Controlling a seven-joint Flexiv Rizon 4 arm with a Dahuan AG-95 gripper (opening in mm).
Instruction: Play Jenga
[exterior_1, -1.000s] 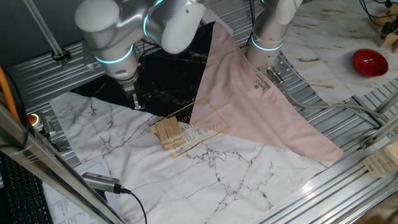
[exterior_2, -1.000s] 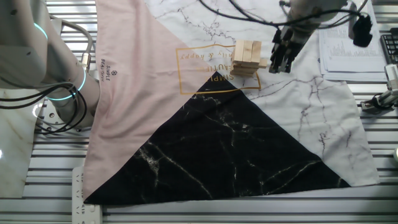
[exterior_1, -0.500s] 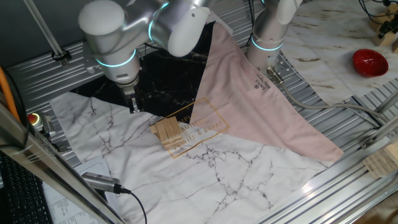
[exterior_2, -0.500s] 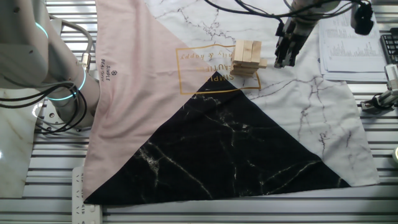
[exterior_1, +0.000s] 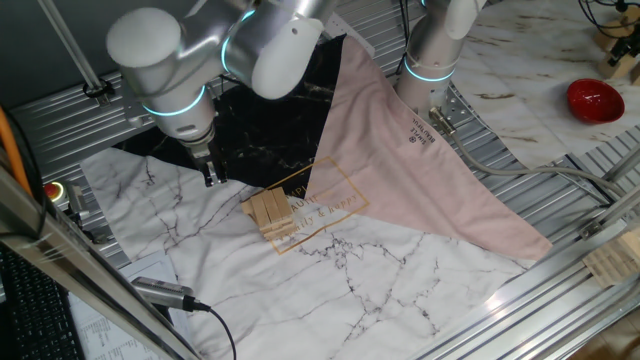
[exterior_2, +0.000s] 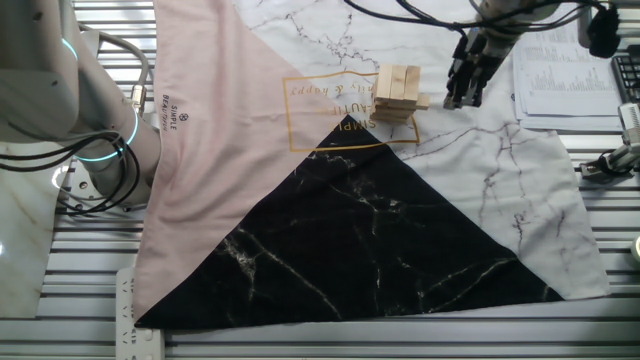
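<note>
On a table covered w/ a three-tone cloth (exterior_2: 480, 190) (white marble, black marble, pale pink) sits the Jenga (exterior_1: 270, 211) stack: small tan wood blocks in crosswise layers, upright, near the cloth's centre where a gold-outlined square w/ lettering is printed. One block sticks out from a low layer on the side facing the gripper (exterior_2: 462, 88); how many layers there are is hard to make out at this res.

Gripper hangs just beside the stack, apart from it, tips pointing down toward the white marble part of the cloth. Fingers (exterior_1: 212, 175) are dark and thin; they look close together w/ nothing between them, but whether a gap remains btwn them can't be told from either view. In one fixed view the big grey arm joints w/ glowing cyan rings fill the top left and cover part of the black cloth area. In the other fixed view the arm is cut off by the top edge.

Arm base stands at the pink side of the cloth, only partly in frame. Red bowl-like object (exterior_1: 595, 98) sits far off on a marble surface, well apart from the stack. Papers (exterior_2: 565, 70) lie by the gripper side, print unreadable.
</note>
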